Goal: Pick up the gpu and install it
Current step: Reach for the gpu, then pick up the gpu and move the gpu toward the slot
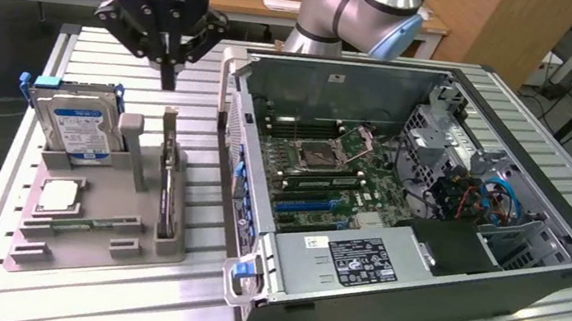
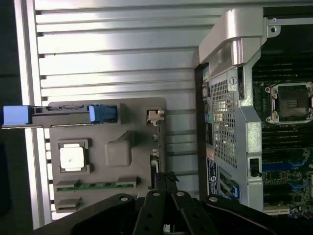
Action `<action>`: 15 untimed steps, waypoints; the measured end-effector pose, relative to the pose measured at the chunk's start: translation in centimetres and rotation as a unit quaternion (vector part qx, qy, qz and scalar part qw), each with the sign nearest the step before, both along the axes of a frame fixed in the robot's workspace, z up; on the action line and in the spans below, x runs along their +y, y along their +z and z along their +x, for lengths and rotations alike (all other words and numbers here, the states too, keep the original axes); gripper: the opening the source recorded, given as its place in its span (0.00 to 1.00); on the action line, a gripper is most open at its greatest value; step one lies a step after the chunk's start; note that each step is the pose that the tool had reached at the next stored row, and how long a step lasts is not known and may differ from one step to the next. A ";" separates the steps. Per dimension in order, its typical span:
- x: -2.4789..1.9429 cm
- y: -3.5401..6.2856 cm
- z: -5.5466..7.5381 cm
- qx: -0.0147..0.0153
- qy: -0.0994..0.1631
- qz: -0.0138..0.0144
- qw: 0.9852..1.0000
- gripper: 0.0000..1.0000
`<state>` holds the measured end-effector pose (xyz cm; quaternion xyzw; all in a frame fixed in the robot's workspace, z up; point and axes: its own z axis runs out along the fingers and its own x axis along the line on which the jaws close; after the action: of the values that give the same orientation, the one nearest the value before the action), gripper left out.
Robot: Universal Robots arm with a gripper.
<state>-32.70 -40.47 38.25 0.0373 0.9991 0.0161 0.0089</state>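
Note:
The gpu stands on its edge in the right-hand slot of the grey holder, a thin dark card with its metal bracket at the far end. In the wrist view the gpu appears edge-on, its silver bracket toward the holder's far end. My gripper hangs above the holder's right side, shut, with its fingers pressed to a point and nothing between them. Seen from the wrist, the gripper sits over the card, clear of it.
The holder also carries a silver hard drive with a blue label, a processor and a green memory stick. The open computer case lies at the exterior view's right, its motherboard exposed. Slatted metal table all around.

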 end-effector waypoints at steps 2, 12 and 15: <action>-0.48 -0.05 -0.4 0.002 0.000 0.000 1.000 0.11; -1.48 -0.12 -1.0 0.006 0.000 0.000 1.000 0.11; -1.48 -0.12 -1.0 0.006 0.000 0.000 1.000 0.11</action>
<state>-33.71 -41.95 38.13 0.0375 0.9992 0.0159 0.0031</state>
